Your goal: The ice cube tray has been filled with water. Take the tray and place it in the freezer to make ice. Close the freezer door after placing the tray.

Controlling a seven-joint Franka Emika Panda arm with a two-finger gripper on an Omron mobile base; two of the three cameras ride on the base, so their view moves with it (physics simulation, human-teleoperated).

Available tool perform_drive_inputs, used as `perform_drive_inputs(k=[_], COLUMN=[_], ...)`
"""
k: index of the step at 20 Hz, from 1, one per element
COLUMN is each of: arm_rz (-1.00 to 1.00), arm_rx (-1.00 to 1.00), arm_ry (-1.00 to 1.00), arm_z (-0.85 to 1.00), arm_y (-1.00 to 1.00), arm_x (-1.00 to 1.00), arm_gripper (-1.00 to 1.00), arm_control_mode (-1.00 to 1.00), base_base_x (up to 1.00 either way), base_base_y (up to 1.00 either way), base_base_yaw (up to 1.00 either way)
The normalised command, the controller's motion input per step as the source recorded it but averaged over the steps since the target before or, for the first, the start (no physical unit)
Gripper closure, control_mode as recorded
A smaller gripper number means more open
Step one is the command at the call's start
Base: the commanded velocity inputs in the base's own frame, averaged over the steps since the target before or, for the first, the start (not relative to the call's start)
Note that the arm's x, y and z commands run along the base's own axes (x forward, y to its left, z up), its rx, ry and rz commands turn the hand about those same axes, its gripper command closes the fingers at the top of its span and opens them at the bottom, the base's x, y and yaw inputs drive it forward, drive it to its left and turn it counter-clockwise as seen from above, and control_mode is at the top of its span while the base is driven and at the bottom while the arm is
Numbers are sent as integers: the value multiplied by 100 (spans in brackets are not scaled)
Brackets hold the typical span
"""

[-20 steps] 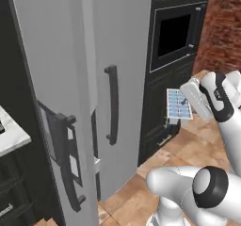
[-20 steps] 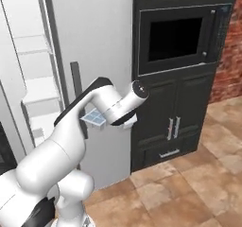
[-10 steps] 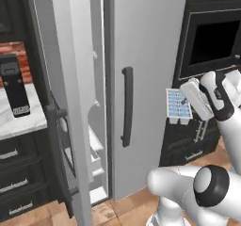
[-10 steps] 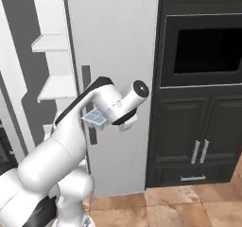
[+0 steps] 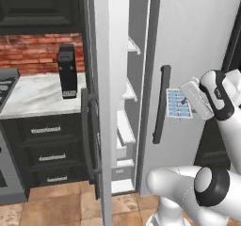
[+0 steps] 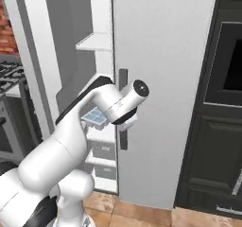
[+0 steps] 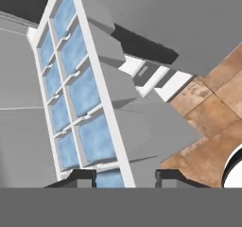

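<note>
Carrying the ice cube tray (image 5: 179, 104) into the freezer (image 5: 126, 126) is the step in hand, and doing it well looks to me like a matter of keeping the tray level so the water (image 7: 90, 138) stays in its cells.

Going left to right in the left base view: a dark coffee machine stands on the pale worktop (image 5: 33, 92) below a brick wall. Next comes the freezer door (image 5: 96, 126), swung open toward the camera with its dark bar handle (image 5: 87, 131) edge-on. Beyond it the freezer's white shelves (image 5: 128, 91) and drawers (image 5: 121, 147) are exposed. Right of that gap is the plain shut fridge door (image 5: 193, 55) with its own dark handle (image 5: 161, 103), and just right of that handle hangs the tray.

The tray is therefore not yet in front of the opening; it sits before the shut door, near the gap's right edge. My judgement is that it must travel left, clear the door's handle, then go far into the compartment and settle flat on a shelf before any release.

The claw (image 7: 124, 176) is closed on the tray's near long side, a dark fingertip (image 7: 75, 178) showing each side of its rim in the hand view. The arm (image 6: 75, 136) rises from the base, bends at the elbow and reaches forward, wrist (image 5: 214, 95) held at about mid-height of the fridge, with the hand pointing left toward the freezer.
</note>
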Motion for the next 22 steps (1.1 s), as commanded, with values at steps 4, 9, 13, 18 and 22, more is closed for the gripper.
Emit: perform_drive_inputs(k=[4, 9, 13, 18, 22], arm_rz=[0, 0, 0, 0, 0], arm_rx=[0, 0, 0, 0, 0], arm_ry=[0, 0, 0, 0, 0], arm_z=[0, 0, 0, 0, 0], arm_y=[0, 0, 0, 0, 0], arm_x=[0, 0, 0, 0, 0], arm_gripper=[100, 100, 100, 100, 100], arm_control_mode=[100, 100, 100, 100, 100], base_base_x=[0, 0, 0, -2, -9], base_base_y=[-6, -14, -22, -54, -74], base_base_yaw=[50, 48, 43, 31, 15])
